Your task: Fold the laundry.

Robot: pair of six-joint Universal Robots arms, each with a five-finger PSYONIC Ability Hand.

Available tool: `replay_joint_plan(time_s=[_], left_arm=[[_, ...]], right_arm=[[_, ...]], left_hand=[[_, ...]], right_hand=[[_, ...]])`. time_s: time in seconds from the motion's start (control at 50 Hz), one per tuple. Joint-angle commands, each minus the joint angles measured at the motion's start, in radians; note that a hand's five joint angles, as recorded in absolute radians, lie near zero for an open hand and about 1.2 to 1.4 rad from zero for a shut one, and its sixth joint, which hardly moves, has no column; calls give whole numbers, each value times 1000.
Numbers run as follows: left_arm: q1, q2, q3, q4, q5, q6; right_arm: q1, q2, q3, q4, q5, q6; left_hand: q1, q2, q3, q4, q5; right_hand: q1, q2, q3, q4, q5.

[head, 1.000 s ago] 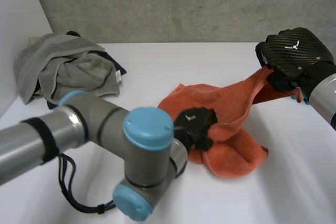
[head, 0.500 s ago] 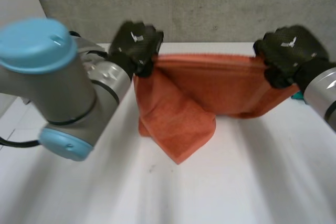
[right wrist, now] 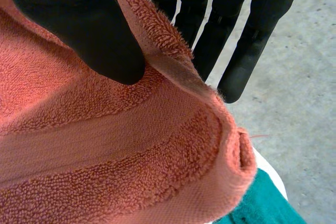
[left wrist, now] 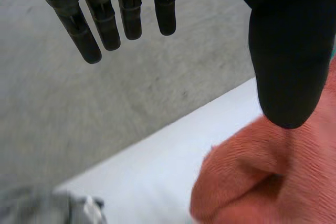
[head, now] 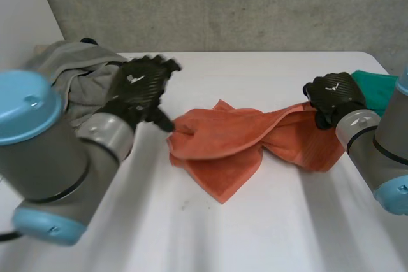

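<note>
An orange towel lies crumpled on the white table, its right end lifted. My right hand is shut on that end: in the right wrist view the thumb pinches the hemmed edge of the towel against the fingers. My left hand hovers just left of the towel's left corner, open. In the left wrist view its fingers are straight and spread, and the thumb hangs just above the towel without gripping it.
A heap of grey laundry sits at the table's back left, behind my left arm. A green cloth lies at the back right, also under the held towel edge. A concrete wall runs behind the table.
Both hands held the towel stretched in the air. The left hand has let go and opened, the towel has dropped onto the table, and the right hand has lowered with its end.
</note>
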Motion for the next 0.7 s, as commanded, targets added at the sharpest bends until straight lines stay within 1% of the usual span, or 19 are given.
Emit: replay_joint_plan(time_s=[0.02,0.08,0.1,0.16,0.18,0.26,0.44,0.56,0.7], left_arm=[[90,20,-158,-49,5,-289],[91,-26,-157,-65,12,-347],[91,-68,-151,-72,18,-373],[88,-119,-137,-70,33,-383],[82,-145,-125,-70,50,-383],[78,-193,-111,-70,77,-380],[59,-273,-42,-29,78,-380],[50,-322,32,-12,76,-381],[-10,-420,144,-9,70,-377]], right_arm=[[4,-62,14,-7,4,16],[6,-110,18,-6,4,16],[7,-134,21,-6,4,16],[10,-169,23,-4,4,16],[12,-197,23,-4,5,16],[13,-254,25,-1,5,16],[15,-286,34,56,-9,14],[10,-288,66,60,-13,13],[-2,-295,84,60,-13,13]], left_hand=[[99,109,108,113,122],[119,130,129,134,143],[146,156,155,160,169],[204,215,214,219,228],[216,227,226,231,239],[222,233,232,237,245],[219,230,229,234,243],[228,239,237,242,251],[389,400,399,404,413]], right_hand=[[281,219,206,201,224],[281,219,206,201,224],[281,219,206,201,224],[281,219,206,201,224],[281,219,206,201,224],[281,219,206,201,224],[281,219,206,201,224],[281,219,206,201,224],[281,219,206,201,224]])
